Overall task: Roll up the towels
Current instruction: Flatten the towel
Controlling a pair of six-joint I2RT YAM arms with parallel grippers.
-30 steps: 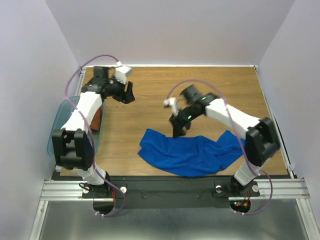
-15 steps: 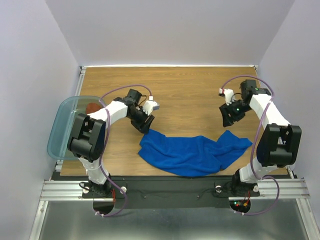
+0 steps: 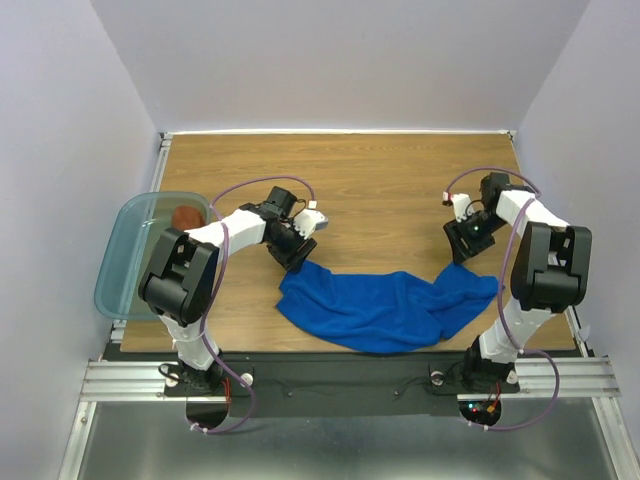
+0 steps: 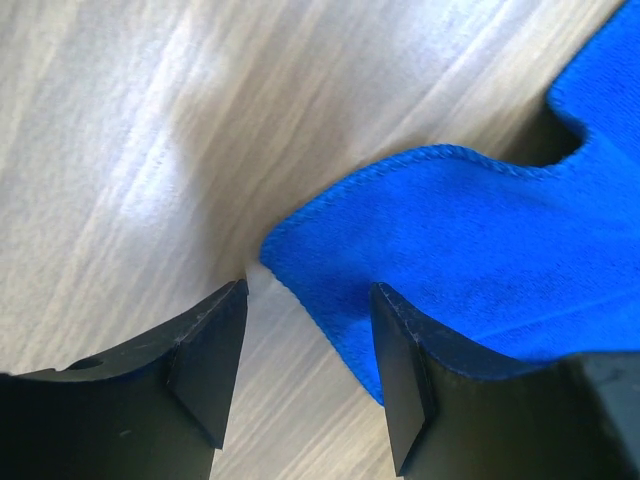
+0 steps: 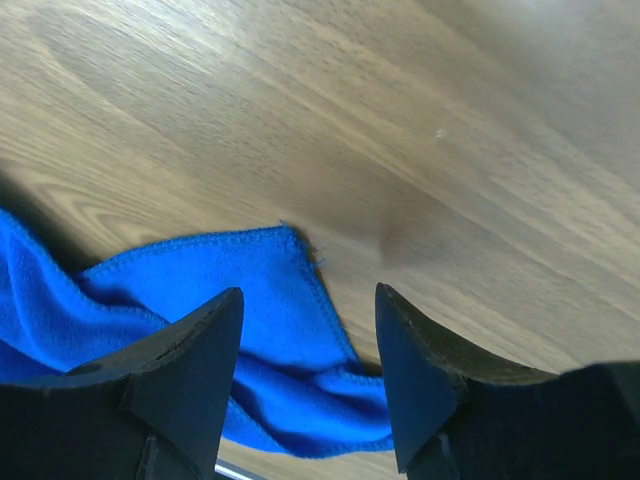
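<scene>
The left gripper (image 4: 308,330) is hanging with jaws apart astride one far corner of the blue towel (image 3: 380,305), and the right gripper (image 5: 308,320), likewise wide, is hovering over the opposite far corner; neither is gripping cloth. That towel is lying rumpled and unrolled on the near table (image 3: 400,170), while the rust-brown towel (image 3: 186,215) is sitting bunched in the teal bin (image 3: 118,275), so I judge rolling is not begun.
</scene>
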